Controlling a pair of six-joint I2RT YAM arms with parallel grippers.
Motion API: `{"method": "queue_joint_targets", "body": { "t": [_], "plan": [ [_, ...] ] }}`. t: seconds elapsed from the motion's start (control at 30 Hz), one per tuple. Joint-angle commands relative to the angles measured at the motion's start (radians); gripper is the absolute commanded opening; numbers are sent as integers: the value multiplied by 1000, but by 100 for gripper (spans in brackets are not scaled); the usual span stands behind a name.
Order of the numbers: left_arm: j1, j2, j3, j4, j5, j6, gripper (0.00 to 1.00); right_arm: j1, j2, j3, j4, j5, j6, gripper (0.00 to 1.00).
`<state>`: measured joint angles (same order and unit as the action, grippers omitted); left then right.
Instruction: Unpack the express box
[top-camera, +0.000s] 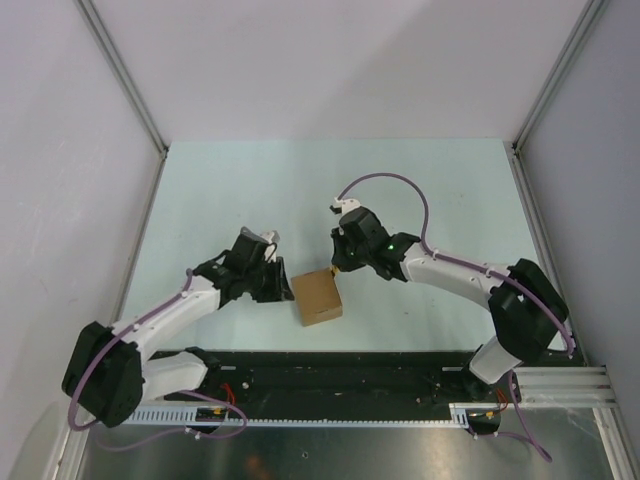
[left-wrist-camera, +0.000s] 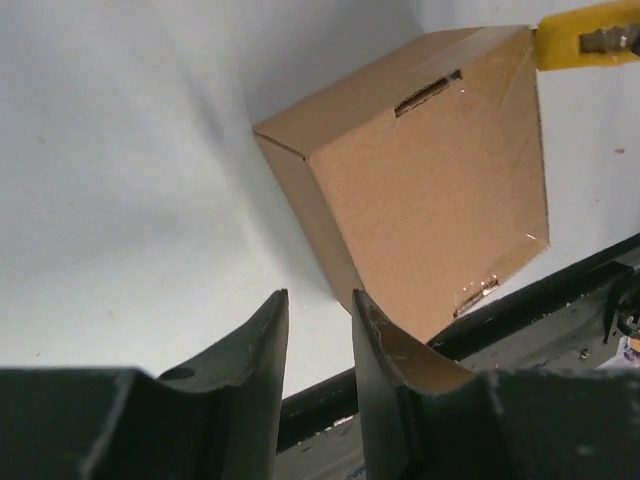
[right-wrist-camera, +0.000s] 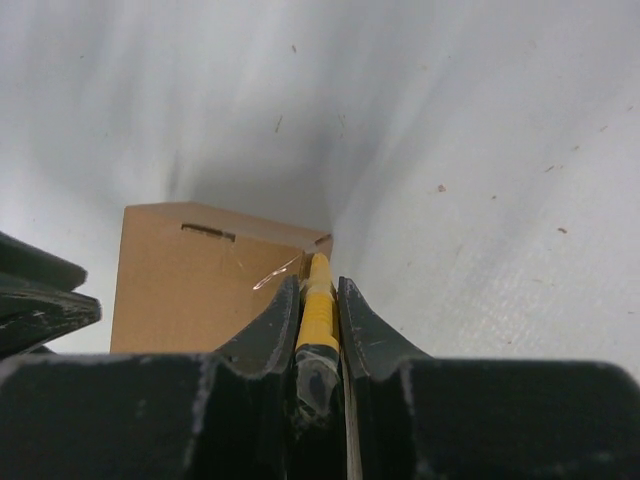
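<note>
- The express box (top-camera: 319, 297) is found on the counter (top-camera: 250, 190), close to its near edge and set skew to it. Its flaps are shut. A glossy film, probably tape, is seen across the upper face.
- The right pincer (right-wrist-camera: 318, 290) is clenched on the slim yellow utility knife (left-wrist-camera: 570, 45). The knife's front end is laid against the box's far right upper corner. Whether a blade is extended cannot be told.
- The left pincer (left-wrist-camera: 318, 300) is released, with a narrow gap between its fingers and nothing in it. It is held just beside the box's left side, apart from it.

Risks, as judged:
- The box is not braced. If the knife is pressed or drawn along the seam, the light box may be pushed or turned on the smooth counter instead of being cut. It could be driven toward the near edge and the black rail there.
- The knife is gripped by a thin handle only. Under side load it may be twisted or slid within the grasp, and the cutting line would be lost.
- If too much depth is given, whatever is packed inside may be scored. The contents cannot be seen.
- Contact is at a corner, not clearly on the tape line. The cardboard edge may be snagged and torn.
- A stroke carried leftward would be aimed at the left pincer's fingers. A collision is possible unless that arm is first pressed against the box or withdrawn.
</note>
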<state>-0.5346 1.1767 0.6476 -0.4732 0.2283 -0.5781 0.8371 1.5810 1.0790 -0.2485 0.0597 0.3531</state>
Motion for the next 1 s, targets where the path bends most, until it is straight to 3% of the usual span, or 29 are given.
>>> {"method": "queue_joint_targets", "body": {
  "t": [0.0, 0.23, 0.37, 0.47, 0.6, 0.97],
  "plan": [
    [-5, -104, 52, 30, -116, -8, 36, 16, -12, 55, 26, 230, 7, 0],
    [-30, -54, 171, 57, -112, 18, 39, 178, -134, 50, 9, 560, -8, 0],
    [-41, 59, 231, 79, -83, -35, 31, 252, -222, -28, 44, 653, 29, 0],
    [-54, 132, 277, 85, -64, -84, 25, 283, -314, -108, 90, 678, 69, 0],
    [-68, 169, 300, 99, -66, -124, 24, 318, -352, -142, 89, 710, 89, 0],
    [-136, 224, 267, 194, -53, -89, 30, 352, -381, -304, 360, 701, 75, 0]
  ]
}}
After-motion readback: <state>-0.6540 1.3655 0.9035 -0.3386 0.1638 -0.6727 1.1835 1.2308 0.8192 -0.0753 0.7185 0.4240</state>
